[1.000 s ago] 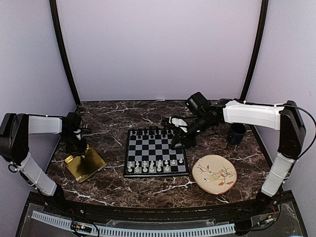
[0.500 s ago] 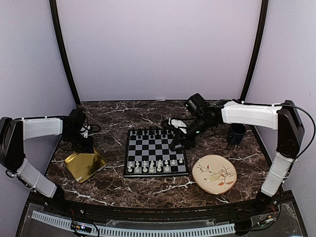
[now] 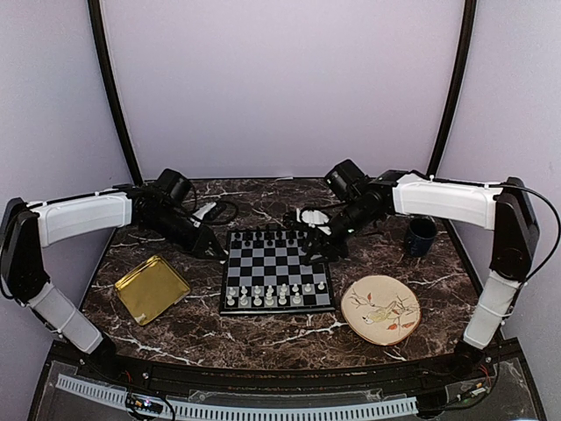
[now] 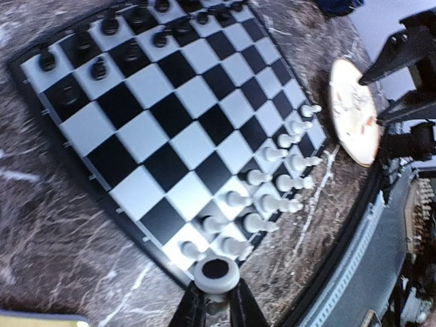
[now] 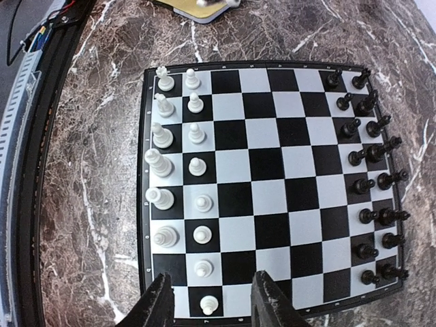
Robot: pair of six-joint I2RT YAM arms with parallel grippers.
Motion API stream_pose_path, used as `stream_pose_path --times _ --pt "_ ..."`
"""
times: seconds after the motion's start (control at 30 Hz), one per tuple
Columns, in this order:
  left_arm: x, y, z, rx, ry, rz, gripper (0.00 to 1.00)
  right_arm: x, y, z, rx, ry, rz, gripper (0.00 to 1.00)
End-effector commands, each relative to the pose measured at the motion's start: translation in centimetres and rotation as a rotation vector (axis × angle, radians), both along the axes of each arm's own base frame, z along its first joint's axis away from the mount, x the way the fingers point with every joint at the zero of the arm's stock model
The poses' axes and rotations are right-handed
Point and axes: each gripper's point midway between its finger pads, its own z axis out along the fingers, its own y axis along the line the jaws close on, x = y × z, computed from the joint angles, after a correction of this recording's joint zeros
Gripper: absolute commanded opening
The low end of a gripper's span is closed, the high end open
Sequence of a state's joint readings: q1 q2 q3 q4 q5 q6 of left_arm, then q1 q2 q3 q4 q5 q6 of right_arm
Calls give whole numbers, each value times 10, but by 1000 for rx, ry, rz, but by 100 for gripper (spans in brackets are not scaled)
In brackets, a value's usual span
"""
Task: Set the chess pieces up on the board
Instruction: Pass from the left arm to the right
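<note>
left jaws clamped on a white chess piece [image 4: 216,274], right jaws apart above the board [image 5: 272,170]

Glossy chequered board [image 5: 272,184], polished marble-look table [image 5: 88,204]

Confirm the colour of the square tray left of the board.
Shiny gold tray; shows best in the top external view.

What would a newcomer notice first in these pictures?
First, the chequered board in the middle of the marble table, with white chessmen along its near edge and black chessmen along the far one. By its left side the left gripper grips one white piece; the right gripper hangs open above the board.
</note>
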State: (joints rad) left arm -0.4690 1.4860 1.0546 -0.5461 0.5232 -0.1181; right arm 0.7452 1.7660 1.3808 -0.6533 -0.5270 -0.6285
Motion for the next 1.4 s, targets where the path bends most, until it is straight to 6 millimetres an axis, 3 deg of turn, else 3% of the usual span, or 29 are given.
stream_pose_path --times 0.0,0.23,0.5,0.83,1.37 --pt "-22 -47 9 -162 115 -196 13 10 16 29 -1 -221 110 39" --pt "-26 -90 8 -267 213 -347 14 16 58 29 -29 -419 197 40" --pt "-28 -112 15 -386 315 -434 14 5 83 4 -125 -556 300 47" --pt "-34 -116 17 -404 343 -475 15 3 88 -5 -152 -581 305 47" --pt "-40 -119 10 -397 398 -476 15 -14 98 -17 -169 -596 323 30"
